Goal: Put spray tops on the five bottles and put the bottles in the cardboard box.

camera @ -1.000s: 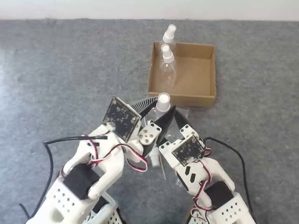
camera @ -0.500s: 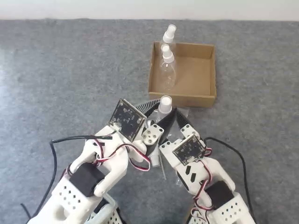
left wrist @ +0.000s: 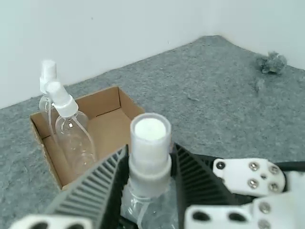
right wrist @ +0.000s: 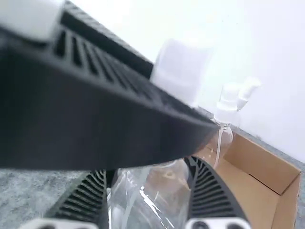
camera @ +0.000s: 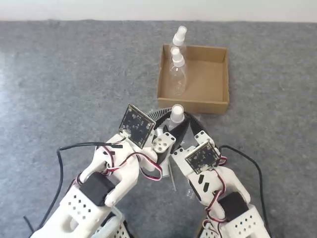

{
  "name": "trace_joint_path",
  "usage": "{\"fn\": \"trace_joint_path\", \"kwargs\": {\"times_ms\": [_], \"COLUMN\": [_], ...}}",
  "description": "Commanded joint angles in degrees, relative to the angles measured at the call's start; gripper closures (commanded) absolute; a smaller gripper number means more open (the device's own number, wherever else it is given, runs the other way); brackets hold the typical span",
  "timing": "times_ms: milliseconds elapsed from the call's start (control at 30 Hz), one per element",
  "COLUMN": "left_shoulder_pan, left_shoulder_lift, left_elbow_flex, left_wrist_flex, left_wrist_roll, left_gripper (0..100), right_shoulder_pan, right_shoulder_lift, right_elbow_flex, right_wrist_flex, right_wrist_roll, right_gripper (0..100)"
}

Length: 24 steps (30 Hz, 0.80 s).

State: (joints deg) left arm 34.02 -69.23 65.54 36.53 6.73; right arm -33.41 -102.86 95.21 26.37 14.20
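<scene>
Bottle (right wrist: 143, 206) upright near the cardboard box (camera: 218, 105); right gripper (right wrist: 148, 187) clamps its clear body; left gripper (left wrist: 150, 164) is opening around its spray top (left wrist: 150, 136).

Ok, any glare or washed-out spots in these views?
High view: even light, no glare on the cardboard box. Left wrist view: the spray top stands out against the carpet. Right wrist view: the spray top nearly merges with the bright wall.

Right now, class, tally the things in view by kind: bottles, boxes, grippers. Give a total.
Bottles: 3 (held bottle, bottle in the box, bottle at its far corner)
Cardboard box: 1
Grippers: 2 (left gripper, right gripper)
Total: 6
</scene>
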Motion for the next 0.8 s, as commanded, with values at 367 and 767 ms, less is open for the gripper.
{"fn": "trace_joint_path", "kwargs": {"times_ms": [367,767], "left_shoulder_pan": [-0.4,-5.2], "left_shoulder_lift": [-0.8,-0.8], "left_elbow_flex": [-3.6,-8.0], "left_wrist_flex": [2.6,6.2], "left_wrist_roll": [1.7,5.3], "left_gripper": [81,82], "right_shoulder_pan": [1.6,1.5], "right_shoulder_lift": [-0.7,-0.7], "right_elbow_flex": [0.7,0.9], "right_wrist_flex": [0.0,0.0], "right_wrist_roll": [0.4,0.4], "right_gripper": [94.7,94.7]}}
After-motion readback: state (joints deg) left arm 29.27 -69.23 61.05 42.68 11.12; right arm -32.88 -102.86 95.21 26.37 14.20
